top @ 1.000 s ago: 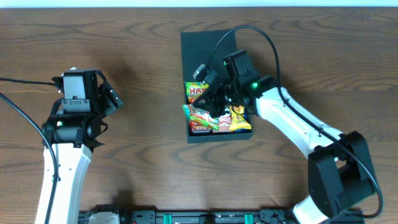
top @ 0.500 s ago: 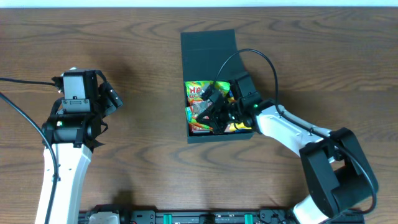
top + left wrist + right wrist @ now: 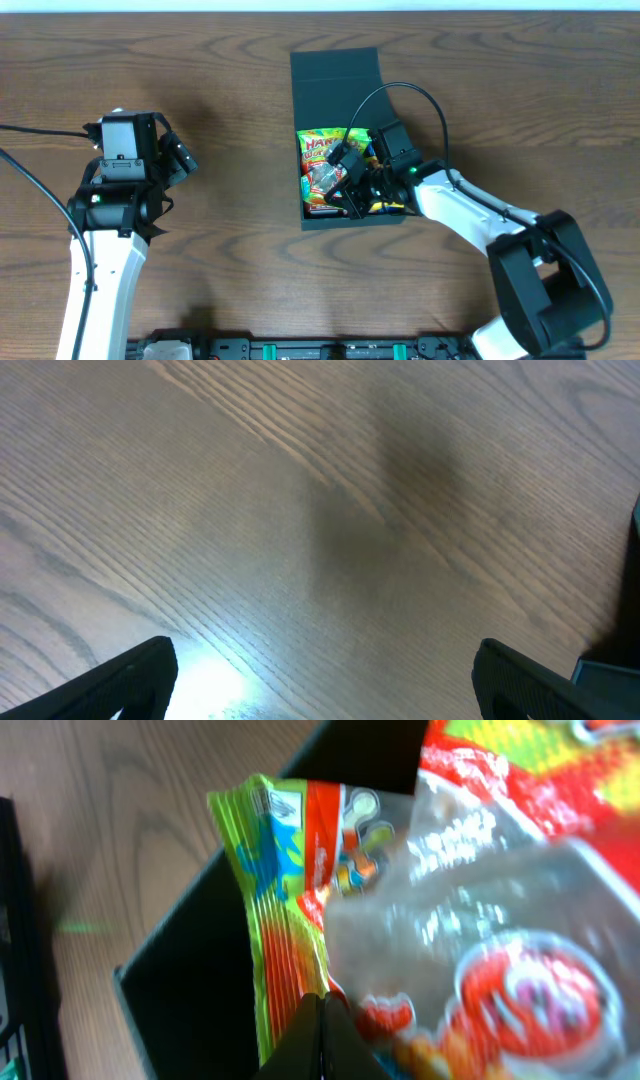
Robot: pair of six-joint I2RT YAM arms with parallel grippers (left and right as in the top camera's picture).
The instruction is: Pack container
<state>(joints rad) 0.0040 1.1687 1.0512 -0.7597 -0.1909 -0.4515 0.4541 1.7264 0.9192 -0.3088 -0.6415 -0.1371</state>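
Dark walnut-grained wood is what you see from overhead: the table (image 3: 520, 80), with the container (image 3: 350, 222) at its middle. Its lid (image 3: 335, 85) is thrown open and lies flat on the far side. Bright snack packs (image 3: 322, 148) crowd the inside. The right gripper (image 3: 350, 190) reaches in from the right and sits low among them, in the near half of the box. The left gripper (image 3: 180, 160) hangs well off to the left over bare wood, nowhere near the box.

From the left wrist there is only the table (image 3: 300, 490) under the left gripper (image 3: 330, 675). One dark fingertip shows in each bottom corner, so these jaws stand wide apart with nothing between them.

From the right wrist the camera is right down in the container (image 3: 190, 990), its dark wall running along the left. A strip of table (image 3: 100, 810) shows beyond it. A green and yellow pack (image 3: 270, 900) stands on edge against that wall. A clear crinkled pack with red print (image 3: 500, 940) fills the right side, blurred. The right gripper (image 3: 322, 1010) shows at the bottom as one dark wedge with a thin seam, so the jaws are together. Their tips are against the green pack's edge, and I cannot tell whether any wrapper is caught in them.
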